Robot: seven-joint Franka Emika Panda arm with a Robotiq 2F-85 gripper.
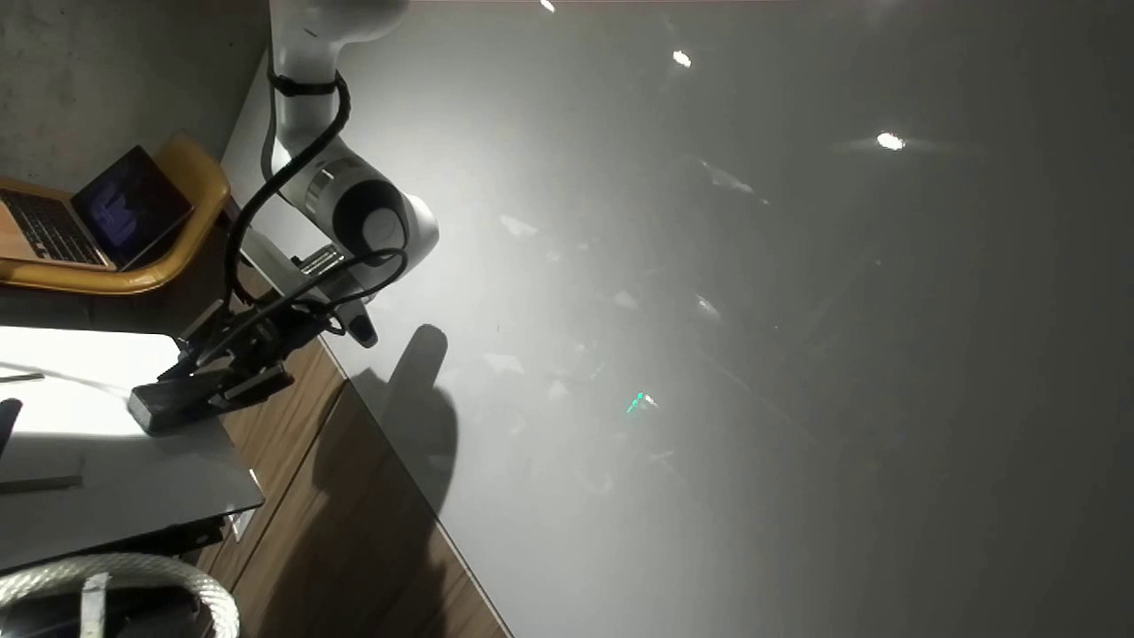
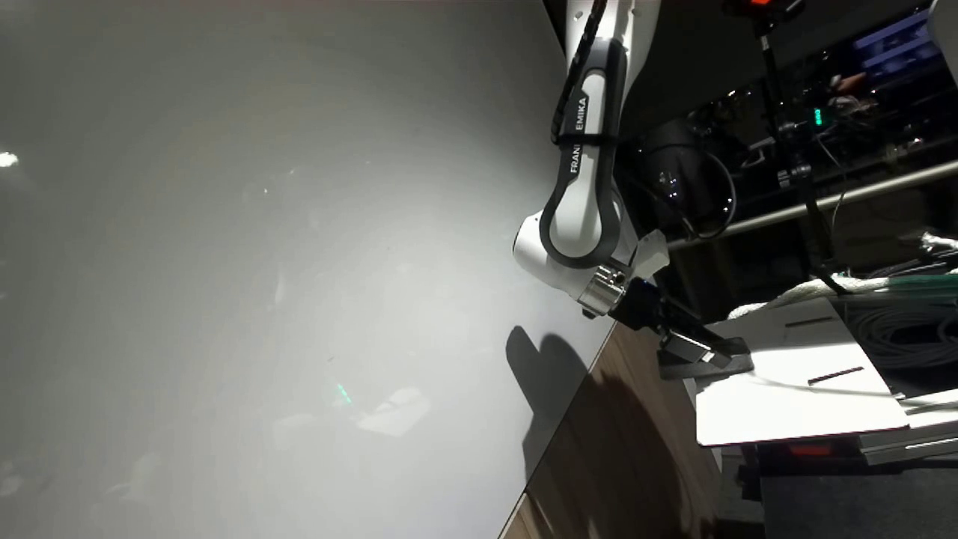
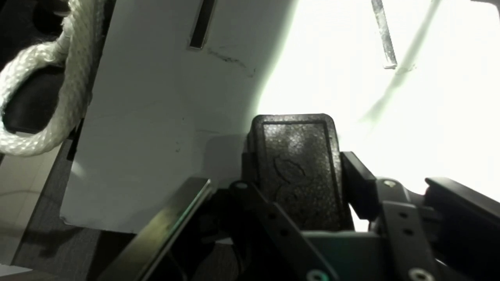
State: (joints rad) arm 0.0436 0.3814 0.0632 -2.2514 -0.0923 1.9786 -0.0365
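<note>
My gripper is shut on a black rectangular block with rounded corners and a speckled, lightly marked face. One dark pad presses each long side of it in the wrist view. Beyond the block lies a white panel with two narrow slots. In both exterior views the block overlaps the near edge of the panel. Whether block and panel touch cannot be told. The block's lower end is hidden behind the gripper's linkage.
A looped white rope lies beside the panel. A laptop rests on a yellow chair. A large glossy grey surface borders a wooden strip. A dark stand with cables rises behind the arm.
</note>
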